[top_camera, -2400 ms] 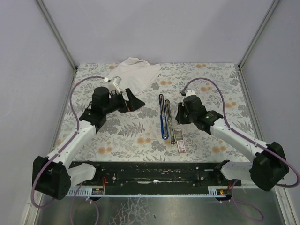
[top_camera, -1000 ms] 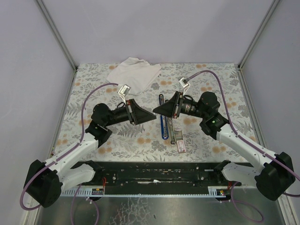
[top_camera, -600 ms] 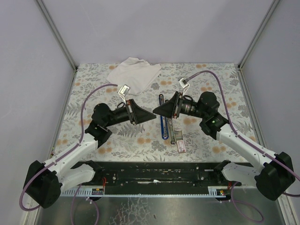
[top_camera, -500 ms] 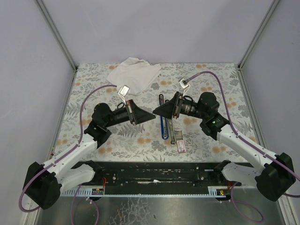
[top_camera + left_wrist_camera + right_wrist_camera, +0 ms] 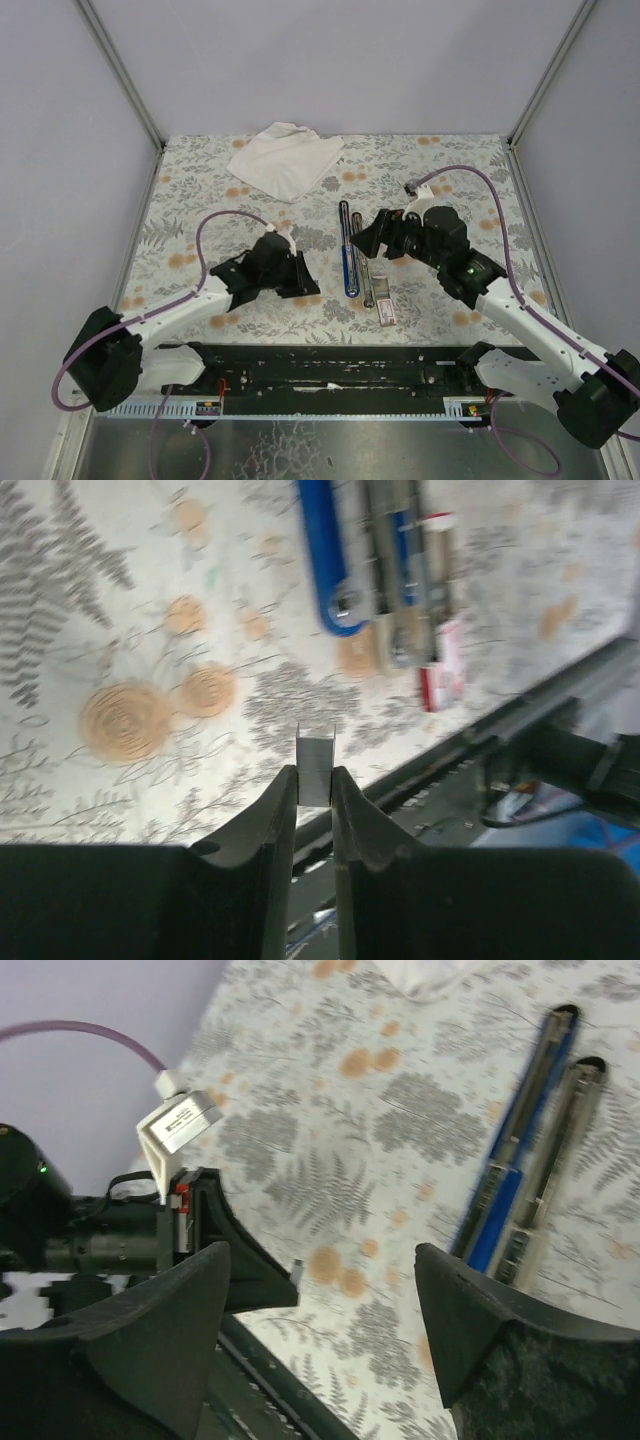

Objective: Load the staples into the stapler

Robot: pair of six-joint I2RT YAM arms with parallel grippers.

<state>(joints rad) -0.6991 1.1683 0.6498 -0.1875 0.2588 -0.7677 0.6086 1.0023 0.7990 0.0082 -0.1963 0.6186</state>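
— Between the jaws of the left gripper (image 5: 315,782), what?
— A strip of staples (image 5: 315,750), pinched, long axis along the fingers, its end poking past the tips.
— The right gripper (image 5: 320,1315)?
— Jaws spread wide; the opened stapler (image 5: 500,1205) lies ahead of them.

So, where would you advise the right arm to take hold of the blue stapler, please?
Probably from above at the far dark half of the blue stapler, jaws across its narrow width: it lies flat, and the grey stapler crowds its near half.
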